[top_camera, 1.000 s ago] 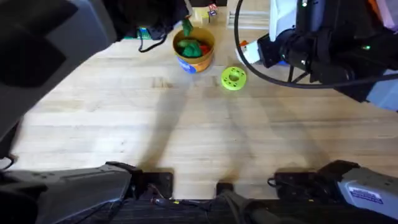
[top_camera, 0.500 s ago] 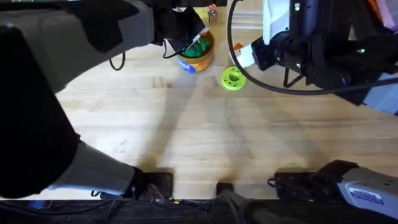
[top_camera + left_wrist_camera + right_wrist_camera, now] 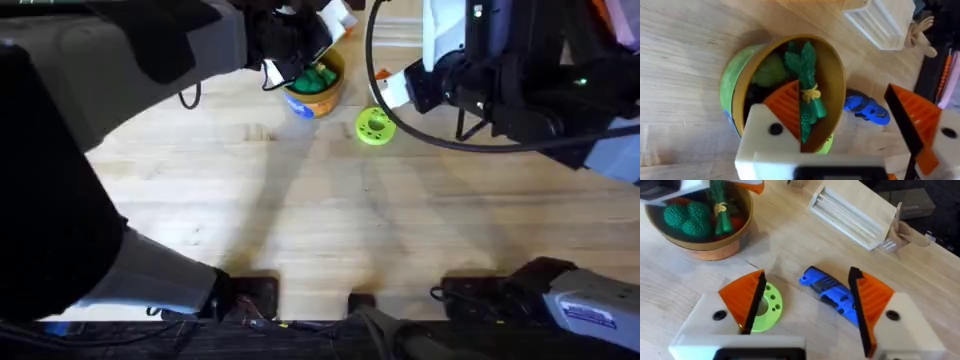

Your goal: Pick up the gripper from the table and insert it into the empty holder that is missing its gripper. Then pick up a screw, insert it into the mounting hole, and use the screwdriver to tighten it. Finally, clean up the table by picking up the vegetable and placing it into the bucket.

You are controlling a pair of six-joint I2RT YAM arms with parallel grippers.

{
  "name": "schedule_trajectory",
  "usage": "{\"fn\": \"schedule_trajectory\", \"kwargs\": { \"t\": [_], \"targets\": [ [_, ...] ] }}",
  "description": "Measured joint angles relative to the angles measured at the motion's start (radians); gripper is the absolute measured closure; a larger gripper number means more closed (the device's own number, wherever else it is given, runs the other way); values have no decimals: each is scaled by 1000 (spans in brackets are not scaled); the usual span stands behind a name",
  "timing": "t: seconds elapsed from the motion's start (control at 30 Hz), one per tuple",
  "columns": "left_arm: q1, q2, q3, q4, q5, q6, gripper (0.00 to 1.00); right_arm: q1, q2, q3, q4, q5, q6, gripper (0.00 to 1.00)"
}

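Since half a second ago the left gripper (image 3: 850,135) has opened above the bucket (image 3: 835,75), its white-and-orange fingers now showing past the tub's far rim in the overhead view, while the right arm has not shifted. The left gripper's jaws stand wide apart and hold nothing — the vegetable (image 3: 807,82), dark green with a yellow tie, lies inside the bucket among other green toy produce. So the cleanup step looks done, judging by where it rests.

The right gripper (image 3: 807,307) hovers with its fingers spread and empty, over the screwdriver (image 3: 832,292) lying flat on the table (image 3: 320,200), just beside the lime-green disc (image 3: 767,307). Whether the orange piece was seated in its holder and the screw tightened I cannot tell from what shows; what seems left is mainly for the arms to pull back.

Underneath is pale wood planking, bare across the near half. A slatted wooden crate (image 3: 855,217) sits at the far edge, near a small wooden figure (image 3: 920,32) — beyond that, dark clutter.
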Motion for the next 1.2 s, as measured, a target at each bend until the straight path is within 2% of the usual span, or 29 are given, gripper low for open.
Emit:
{"fn": "schedule_trajectory", "kwargs": {
  "t": [0.17,0.33,0.5,0.67,0.9,1.03,1.2],
  "targets": [
    [0,-4,79,-75,40,89,5,0,-4,0,-7,0,23,11],
    [0,-52,196,-209,53,210,5,0,-63,17,-132,0,95,10],
    [0,-127,294,-363,54,388,6,0,-139,116,-372,-1,150,10],
    [1,-214,327,-514,42,591,6,0,-237,218,-598,-10,222,11],
    [1,-340,327,-751,-49,831,6,0,-408,264,-759,-138,257,11],
    [1,-419,327,-848,-92,897,6,0,-503,264,-797,-194,265,9],
    [2,-504,327,-936,-114,929,6,0,-593,265,-802,-221,283,10]
  ]
}}
